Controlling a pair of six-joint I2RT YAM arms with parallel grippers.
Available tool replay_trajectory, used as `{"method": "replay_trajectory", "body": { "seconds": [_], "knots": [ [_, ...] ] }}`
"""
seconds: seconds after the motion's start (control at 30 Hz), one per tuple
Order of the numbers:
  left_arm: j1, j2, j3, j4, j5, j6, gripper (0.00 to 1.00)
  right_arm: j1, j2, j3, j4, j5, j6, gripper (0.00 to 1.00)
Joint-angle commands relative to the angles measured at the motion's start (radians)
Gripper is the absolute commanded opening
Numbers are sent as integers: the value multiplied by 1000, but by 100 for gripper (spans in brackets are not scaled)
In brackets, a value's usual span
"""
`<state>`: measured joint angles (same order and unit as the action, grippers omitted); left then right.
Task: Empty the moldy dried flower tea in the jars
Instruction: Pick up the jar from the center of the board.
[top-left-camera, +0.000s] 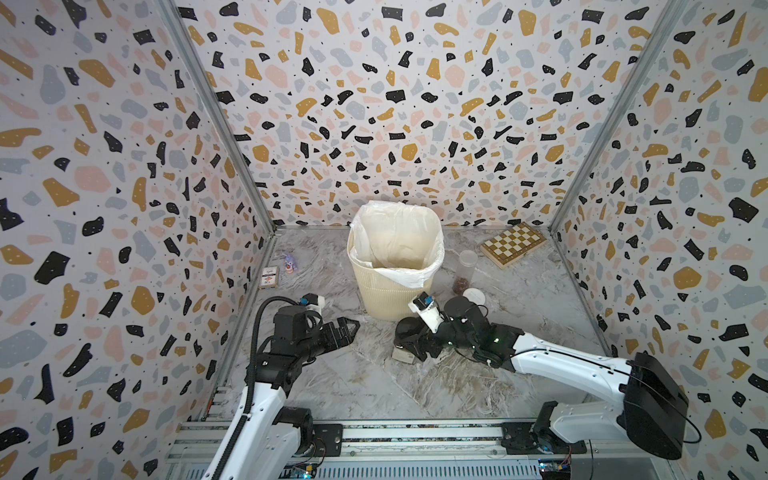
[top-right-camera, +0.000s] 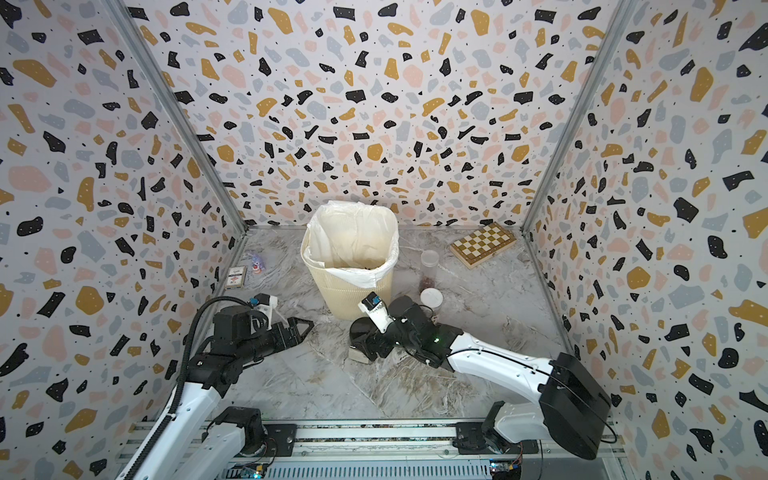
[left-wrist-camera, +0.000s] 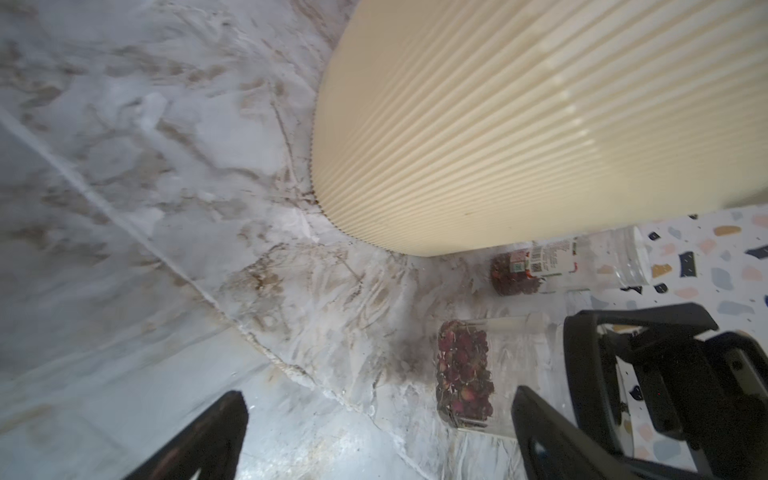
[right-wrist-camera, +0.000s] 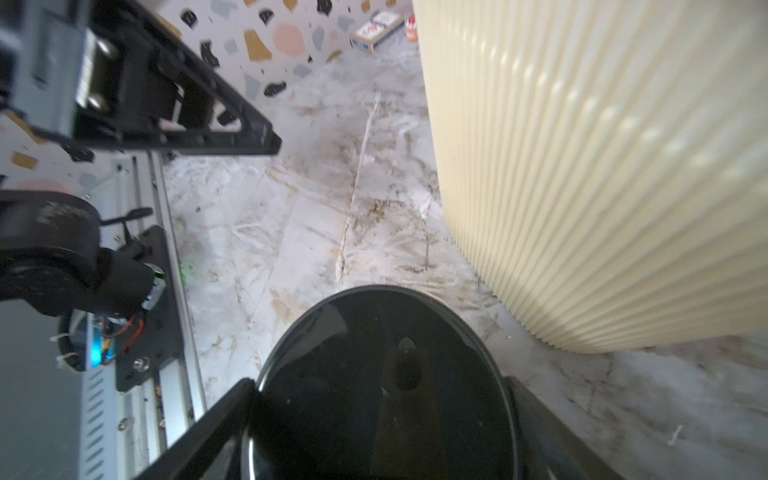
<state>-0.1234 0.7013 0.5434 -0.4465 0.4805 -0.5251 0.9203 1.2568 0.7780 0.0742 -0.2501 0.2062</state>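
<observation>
My right gripper (right-wrist-camera: 380, 388) is shut on the wide black lid (right-wrist-camera: 382, 365) of the squat jar (top-left-camera: 402, 354), which stands on the table in front of the cream bin. Its dried flower tea (left-wrist-camera: 464, 374) shows as dark red bits through the clear wall. The white-lidded labelled jar (top-left-camera: 473, 296) stands behind my right wrist. The tall slim tube (top-left-camera: 467, 266) is further back, with tea (top-left-camera: 460, 284) at its bottom. Well left of the squat jar, my left gripper (top-left-camera: 351, 328) hovers open and empty; its fingers (left-wrist-camera: 540, 436) are wide apart.
The cream ribbed bin (top-left-camera: 395, 297), lined with a white bag, stands mid-table close behind both grippers. A chessboard (top-left-camera: 513, 244) lies at the back right. A card box (top-left-camera: 268, 277) and a small toy (top-left-camera: 289, 262) lie at the left wall.
</observation>
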Motion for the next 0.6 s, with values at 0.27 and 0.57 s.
{"method": "replay_trajectory", "body": {
  "seconds": [0.27, 0.57],
  "knots": [
    [-106, 15, -3, 414, 380, -85, 99, -193, -273, -100, -60, -325, -18, 77],
    [-268, 43, 111, 291, 486, 174, 98, -327, -301, -101, -79, -552, -59, 77]
  ]
}}
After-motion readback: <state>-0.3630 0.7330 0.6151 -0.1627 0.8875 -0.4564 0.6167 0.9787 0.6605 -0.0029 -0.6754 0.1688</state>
